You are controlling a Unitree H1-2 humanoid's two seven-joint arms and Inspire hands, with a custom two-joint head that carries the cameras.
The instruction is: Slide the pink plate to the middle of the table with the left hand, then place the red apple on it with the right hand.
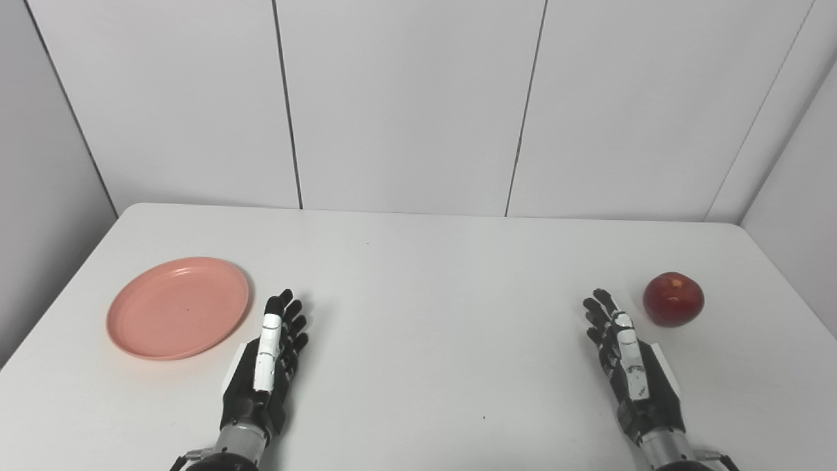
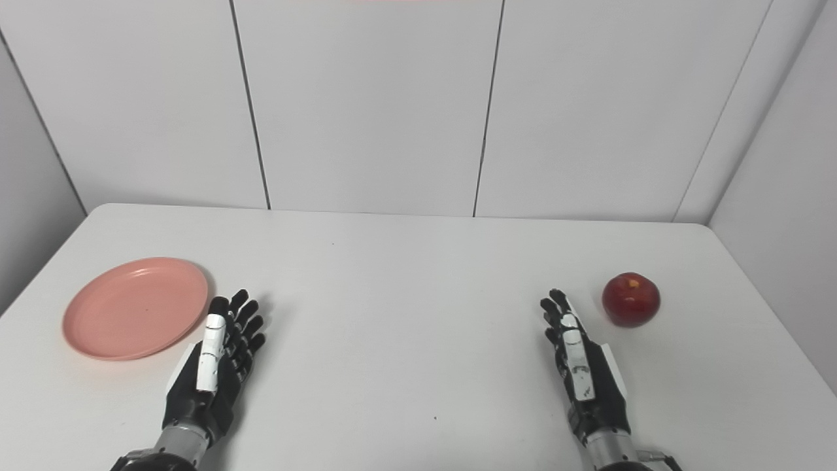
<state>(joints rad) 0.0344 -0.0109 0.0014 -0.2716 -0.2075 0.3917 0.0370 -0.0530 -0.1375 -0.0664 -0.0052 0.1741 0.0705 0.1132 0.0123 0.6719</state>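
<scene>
We see the round pink plastic plate (image 1: pixel 178 307) on the white table's (image 1: pixel 431 307) left side and the red apple (image 1: pixel 673 299) far right — our left hand (image 1: pixel 268 366) and right hand (image 1: pixel 626 366) both empty, fingers straight, slightly spread.

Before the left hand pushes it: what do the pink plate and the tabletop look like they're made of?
Pink plate: probably plastic or melamine, with an even matte salmon colour, a thin raised rim and no glaze glare. Table: a smooth white laminate-like top with a faint sheen and rounded corners, though the core is not visible. The plate would likely slide easily.
</scene>
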